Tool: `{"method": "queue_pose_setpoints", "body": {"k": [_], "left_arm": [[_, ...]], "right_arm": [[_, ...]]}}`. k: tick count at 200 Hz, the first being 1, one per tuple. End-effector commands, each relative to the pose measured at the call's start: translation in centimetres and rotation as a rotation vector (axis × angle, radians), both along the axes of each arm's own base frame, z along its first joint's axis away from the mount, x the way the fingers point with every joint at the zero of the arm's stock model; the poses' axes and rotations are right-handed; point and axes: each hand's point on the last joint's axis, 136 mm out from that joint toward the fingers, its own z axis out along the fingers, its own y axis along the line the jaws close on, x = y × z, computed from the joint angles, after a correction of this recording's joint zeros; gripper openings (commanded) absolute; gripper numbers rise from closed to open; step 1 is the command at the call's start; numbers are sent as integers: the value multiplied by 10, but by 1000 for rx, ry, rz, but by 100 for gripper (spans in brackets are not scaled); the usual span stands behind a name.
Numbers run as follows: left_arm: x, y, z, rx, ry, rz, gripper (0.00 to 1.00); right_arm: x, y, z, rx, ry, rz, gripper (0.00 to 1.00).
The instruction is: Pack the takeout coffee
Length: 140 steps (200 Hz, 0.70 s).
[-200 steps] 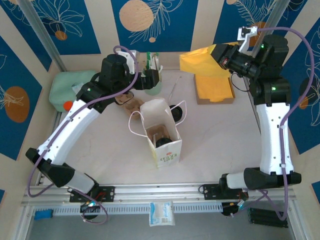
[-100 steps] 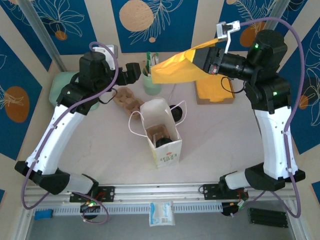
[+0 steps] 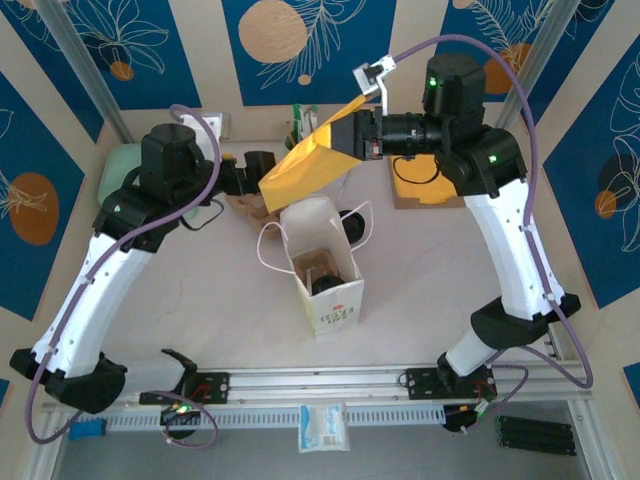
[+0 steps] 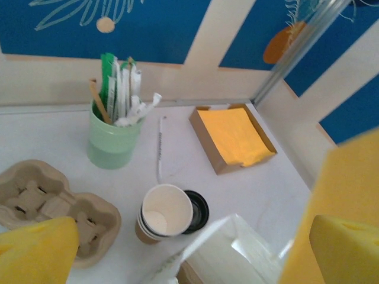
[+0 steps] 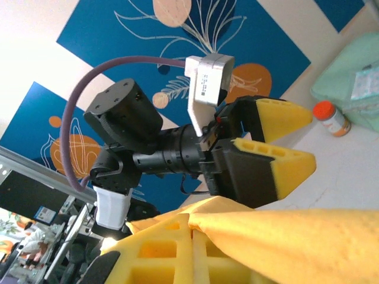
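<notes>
While the left pincer [image 4: 192,236] hangs released, the takeout coffee [image 4: 164,214] sits ahead of it, apart.

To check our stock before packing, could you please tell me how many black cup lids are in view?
2. One black lid lies on the table beside the open paper cup; another sits inside the white bag. More could be hidden in the bag.

bright, even light leaves only soft, faint shadows on the pale worktop [image 3: 200,300]. the left wrist view is slightly soft, its near yellow fingertips [image 4: 35,248] blurred; the right wrist view washes out at upper left.
</notes>
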Motion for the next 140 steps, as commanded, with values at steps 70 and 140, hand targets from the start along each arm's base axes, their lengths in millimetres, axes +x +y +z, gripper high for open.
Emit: {"method": "queue_pose_setpoints", "body": {"k": [70,140], "left_arm": [[-48,-30,-14,-94,94,-216,99],[-64,-46,-27,-100,124,-273,99]], "right_arm": [[-24,18,-29,-52,88,102,0],[-26,22,-58,-80,152,101,0]]}}
